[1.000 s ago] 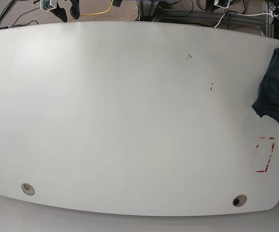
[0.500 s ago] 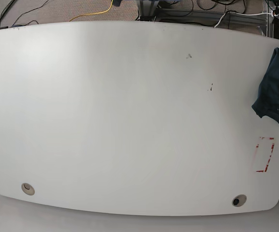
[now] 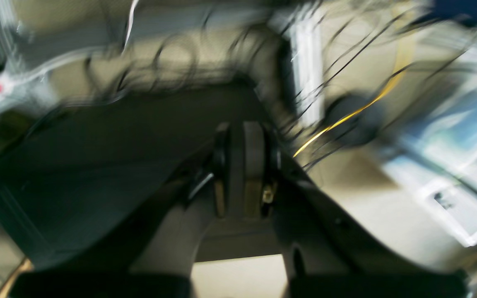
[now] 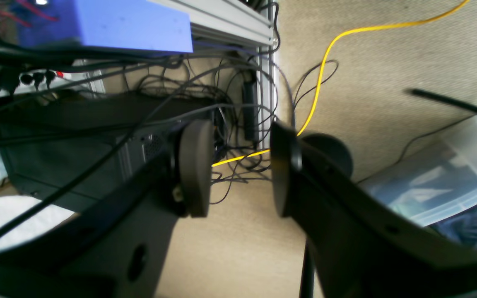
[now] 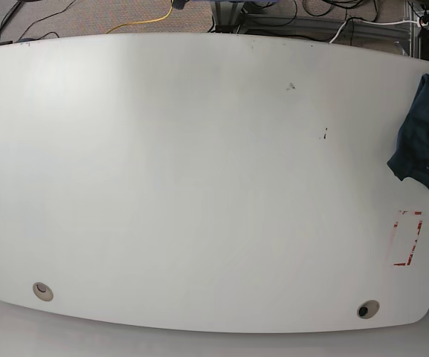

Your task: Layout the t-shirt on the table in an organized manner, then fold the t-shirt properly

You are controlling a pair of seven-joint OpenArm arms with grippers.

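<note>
The dark navy t-shirt (image 5: pixel 424 137) lies folded at the far right edge of the white table (image 5: pixel 199 186), partly running out of the base view. Neither arm shows in the base view. In the blurred left wrist view, my left gripper (image 3: pixel 240 140) has its pads pressed together with nothing between them, over a floor of cables. In the right wrist view, my right gripper (image 4: pixel 238 165) is open, its round pads (image 4: pixel 195 169) apart and empty, also above the floor and away from the t-shirt.
A red tape rectangle (image 5: pixel 407 238) marks the table's right side, below the shirt. Two grommet holes (image 5: pixel 43 291) (image 5: pixel 367 309) sit near the front edge. Beyond the table are cables, a yellow cable (image 4: pixel 325 70), a dark computer case (image 4: pixel 68 157) and a clear plastic bin (image 4: pixel 441 182).
A gripper that showed at the top left edge of the base view one second ago has left that view. The t-shirt has not moved.
</note>
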